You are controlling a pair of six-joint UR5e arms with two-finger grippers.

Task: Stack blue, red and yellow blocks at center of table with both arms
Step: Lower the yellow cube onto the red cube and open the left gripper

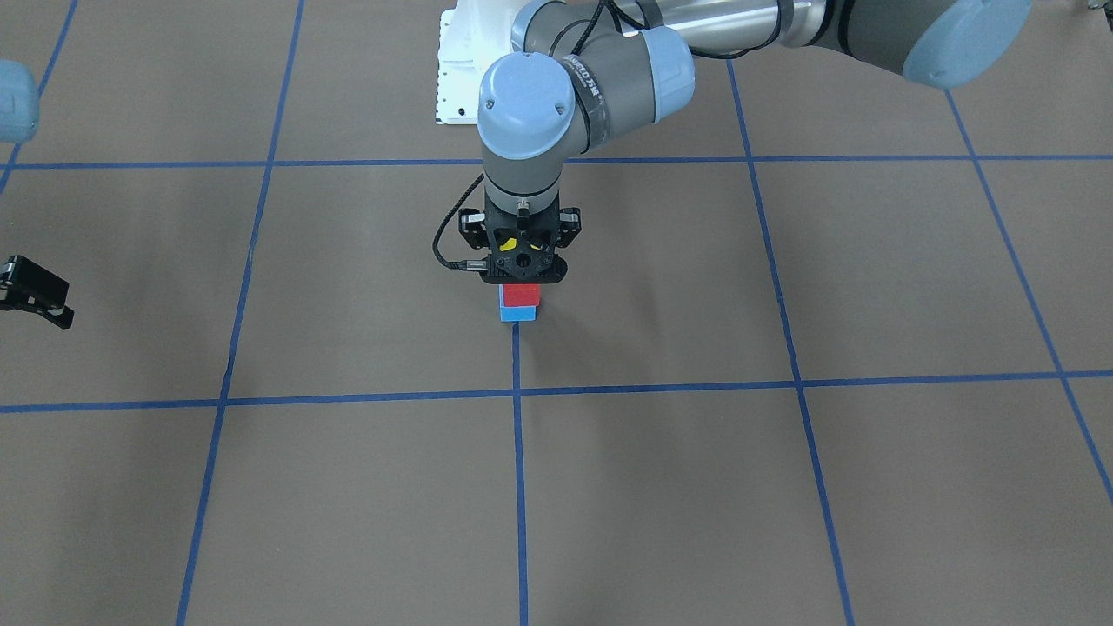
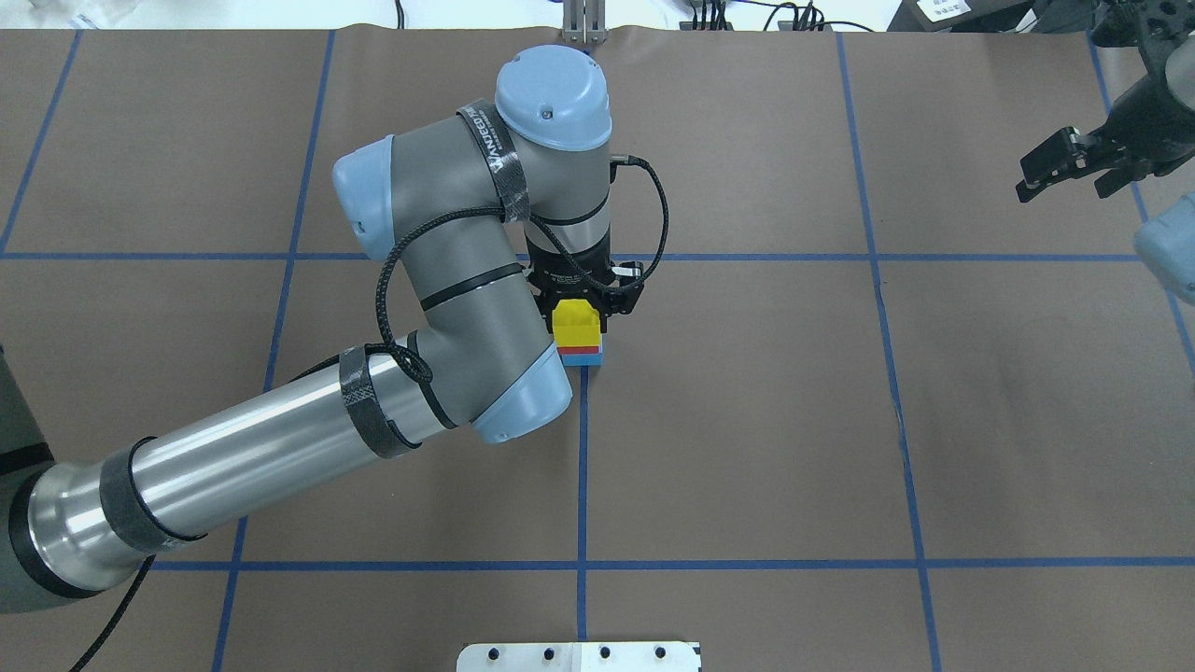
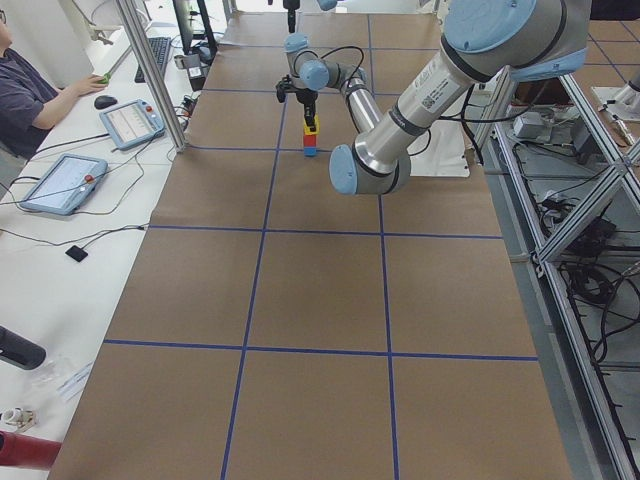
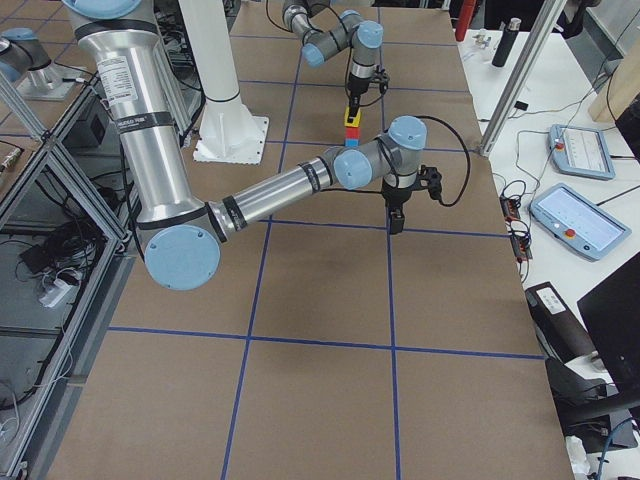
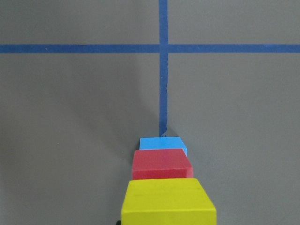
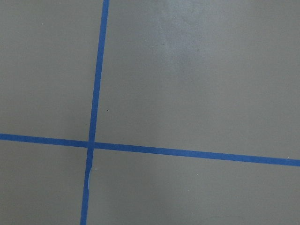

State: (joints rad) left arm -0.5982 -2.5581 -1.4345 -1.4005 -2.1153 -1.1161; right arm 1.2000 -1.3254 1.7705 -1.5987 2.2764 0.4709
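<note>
A stack stands at the table's centre on a blue tape line: blue block (image 1: 516, 315) at the bottom, red block (image 1: 520, 296) on it, yellow block (image 2: 576, 325) on top. The left wrist view shows all three: yellow (image 5: 168, 201), red (image 5: 161, 164), blue (image 5: 161, 143). My left gripper (image 2: 577, 310) points straight down over the stack and is shut on the yellow block, which rests on the red one. In the front view the left gripper (image 1: 520, 280) hides most of the yellow block. My right gripper (image 2: 1064, 187) is open and empty, far off at the table's right side.
Blue tape lines form a grid on the brown table (image 2: 840, 420). The robot's white base plate (image 2: 579, 656) sits at the near edge. An operators' desk with tablets (image 3: 60, 180) runs along the far side. The right wrist view shows only bare table and tape (image 6: 93, 144).
</note>
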